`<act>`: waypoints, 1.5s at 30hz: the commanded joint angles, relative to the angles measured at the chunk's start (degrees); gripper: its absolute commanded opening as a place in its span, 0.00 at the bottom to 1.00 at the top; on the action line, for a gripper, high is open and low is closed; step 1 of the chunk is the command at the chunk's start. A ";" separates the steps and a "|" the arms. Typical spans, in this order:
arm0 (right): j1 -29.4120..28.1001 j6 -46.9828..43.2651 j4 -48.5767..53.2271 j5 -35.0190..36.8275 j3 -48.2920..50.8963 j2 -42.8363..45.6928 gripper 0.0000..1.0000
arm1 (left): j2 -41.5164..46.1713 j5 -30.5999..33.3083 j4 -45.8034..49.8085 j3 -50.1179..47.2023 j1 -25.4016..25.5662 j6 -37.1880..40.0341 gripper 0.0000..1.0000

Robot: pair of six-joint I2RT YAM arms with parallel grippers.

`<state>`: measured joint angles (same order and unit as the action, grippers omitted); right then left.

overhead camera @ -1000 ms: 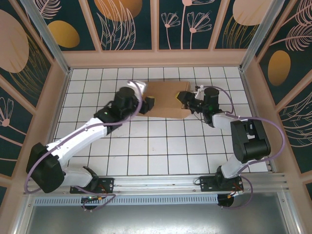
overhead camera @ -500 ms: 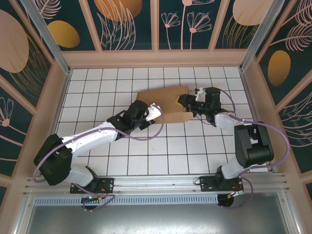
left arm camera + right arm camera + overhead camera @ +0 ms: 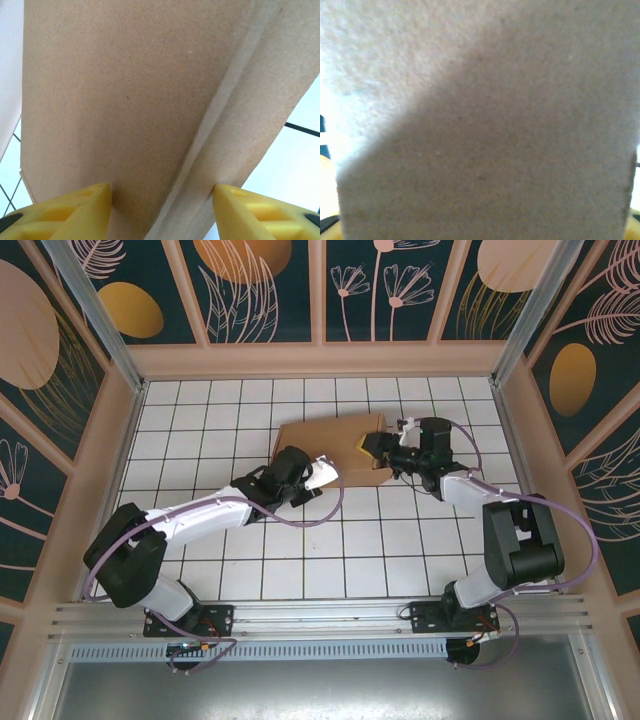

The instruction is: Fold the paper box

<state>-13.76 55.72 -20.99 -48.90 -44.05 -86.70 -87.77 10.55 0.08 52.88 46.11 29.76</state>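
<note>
The paper box point(image 3: 328, 440) is a brown cardboard piece lying on the white tiles at the back middle, partly folded, its right end raised. My left gripper point(image 3: 325, 473) is pressed against its near edge. In the left wrist view the left gripper point(image 3: 160, 212) is open, its yellow fingertips point(image 3: 70, 212) wide apart, with creased cardboard point(image 3: 125, 100) spanning the gap. My right gripper point(image 3: 372, 448) is at the box's right end, one yellow finger lying over the cardboard. In the right wrist view blurred cardboard point(image 3: 485, 140) sits right up against the lens, with yellow slivers at both lower corners.
A white tiled floor point(image 3: 330, 550) stretches between the box and the arm bases. Wooden walls point(image 3: 320, 360) close off the back and both sides. A metal rail point(image 3: 320, 615) runs along the near edge.
My left gripper has turned in place at the box's near left edge and dropped low. The box has shifted slightly left and turned. The right gripper has stayed at the right end.
</note>
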 commanded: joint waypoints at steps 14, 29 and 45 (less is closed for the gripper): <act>-3.59 7.38 -9.46 -4.75 -0.83 4.04 0.58 | -5.04 -5.39 -6.86 -2.78 0.25 -1.90 0.54; -3.61 10.76 -10.29 -4.97 -2.46 4.96 0.58 | -4.83 -4.83 -9.75 -4.80 0.36 -1.96 0.65; -4.71 23.60 -24.07 -4.31 -2.04 5.04 0.59 | -1.79 23.62 -46.69 -14.82 1.37 14.11 0.71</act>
<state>-16.91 71.55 -30.65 -45.52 -44.01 -85.58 -90.63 26.24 -33.08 41.65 47.27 37.30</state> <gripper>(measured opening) 0.592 0.714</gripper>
